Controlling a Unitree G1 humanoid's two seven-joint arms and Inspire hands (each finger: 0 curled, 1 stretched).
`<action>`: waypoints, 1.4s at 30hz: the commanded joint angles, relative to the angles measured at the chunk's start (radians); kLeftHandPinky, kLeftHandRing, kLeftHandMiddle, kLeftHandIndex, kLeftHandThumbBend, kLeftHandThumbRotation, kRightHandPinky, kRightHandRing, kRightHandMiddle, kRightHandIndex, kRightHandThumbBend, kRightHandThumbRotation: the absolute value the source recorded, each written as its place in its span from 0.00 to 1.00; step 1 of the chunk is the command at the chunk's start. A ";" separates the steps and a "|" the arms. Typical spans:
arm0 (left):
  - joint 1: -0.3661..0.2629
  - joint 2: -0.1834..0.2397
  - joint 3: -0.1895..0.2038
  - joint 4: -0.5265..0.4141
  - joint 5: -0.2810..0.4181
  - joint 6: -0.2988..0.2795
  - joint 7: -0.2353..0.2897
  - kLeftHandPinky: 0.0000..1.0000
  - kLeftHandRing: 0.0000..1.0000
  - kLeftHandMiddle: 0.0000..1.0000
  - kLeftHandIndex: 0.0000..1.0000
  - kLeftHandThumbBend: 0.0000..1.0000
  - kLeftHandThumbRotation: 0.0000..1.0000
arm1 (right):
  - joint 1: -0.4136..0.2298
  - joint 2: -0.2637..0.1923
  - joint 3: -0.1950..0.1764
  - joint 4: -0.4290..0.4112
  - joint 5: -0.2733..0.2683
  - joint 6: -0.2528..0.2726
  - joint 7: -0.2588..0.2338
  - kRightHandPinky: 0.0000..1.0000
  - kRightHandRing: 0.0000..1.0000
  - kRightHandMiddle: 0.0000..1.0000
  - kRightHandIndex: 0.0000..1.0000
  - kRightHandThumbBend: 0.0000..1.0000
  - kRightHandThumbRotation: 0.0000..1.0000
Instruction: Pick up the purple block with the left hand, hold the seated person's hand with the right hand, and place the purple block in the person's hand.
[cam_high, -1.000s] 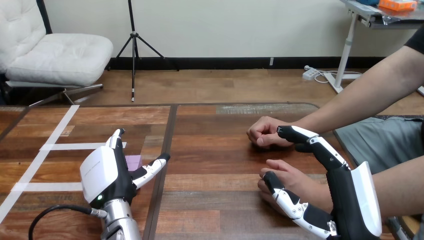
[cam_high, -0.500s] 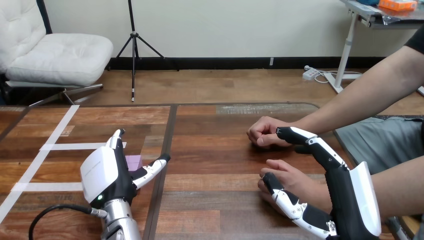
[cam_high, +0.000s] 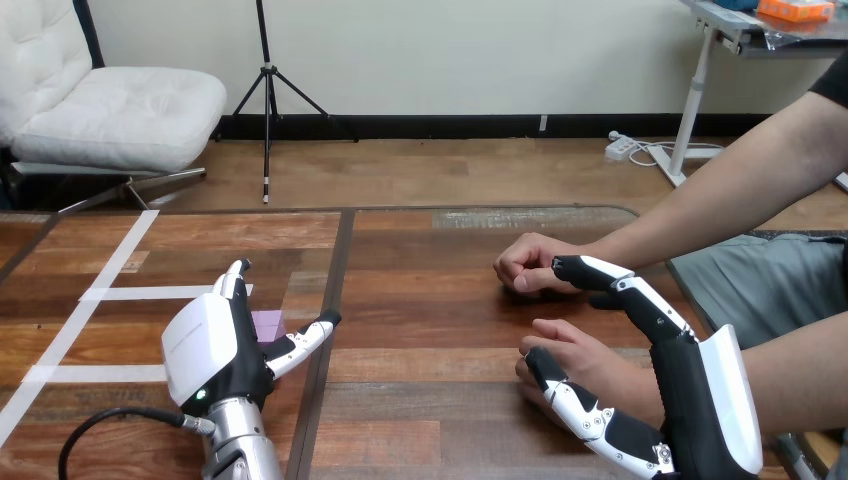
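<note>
Left hand: your left hand (cam_high: 205, 350) sits low over the counter (cam_high: 430, 300) at the view's lower left, its white back shell facing you. It is open, with the fingers (cam_high: 234, 275) straight and pointing away from you and the thumb (cam_high: 305, 338) spread out to the right.

Purple block: the purple block (cam_high: 268, 324) lies flat on the counter in the gap between those fingers and the thumb. Its left part is hidden behind the hand. You cannot tell whether the palm touches it, and nothing is closed on it.

Right hand: your right hand (cam_high: 700, 395) comes in at the lower right, edge-on and open. Its long fingers (cam_high: 625, 287) are stretched out toward the left and not curled round anything.

Person's nearer hand: the person's nearer hand (cam_high: 585, 358) rests on the counter, seen between your right hand's fingers above and its thumb (cam_high: 580, 405) below. The thumb is held well above it, only overlapping it in the view. You do not have a closed grasp on it.

Person's farther hand: the person's farther hand (cam_high: 525, 262) is a loose fist on the counter. Your right fingertips overlap its edge in the view, and contact cannot be judged.

Tape: white tape strips (cam_high: 150, 293) run across the counter to the left of your left hand.
</note>
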 joint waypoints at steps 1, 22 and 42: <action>-0.086 0.010 -0.011 0.006 0.003 -0.023 0.007 0.80 0.86 0.89 0.89 0.86 0.56 | -0.027 -0.006 -0.010 -0.069 0.015 0.005 0.003 0.71 0.76 0.76 0.75 0.48 0.25; -0.122 0.018 -0.036 0.044 0.020 0.011 -0.011 0.81 0.87 0.89 0.88 0.82 0.55 | -0.032 -0.010 -0.010 -0.065 0.012 0.000 -0.004 0.70 0.76 0.76 0.75 0.48 0.26; -0.150 0.026 -0.055 0.071 0.029 0.041 -0.014 0.82 0.86 0.88 0.87 0.79 0.50 | -0.030 -0.005 -0.012 -0.070 0.009 0.004 -0.009 0.69 0.75 0.75 0.74 0.49 0.28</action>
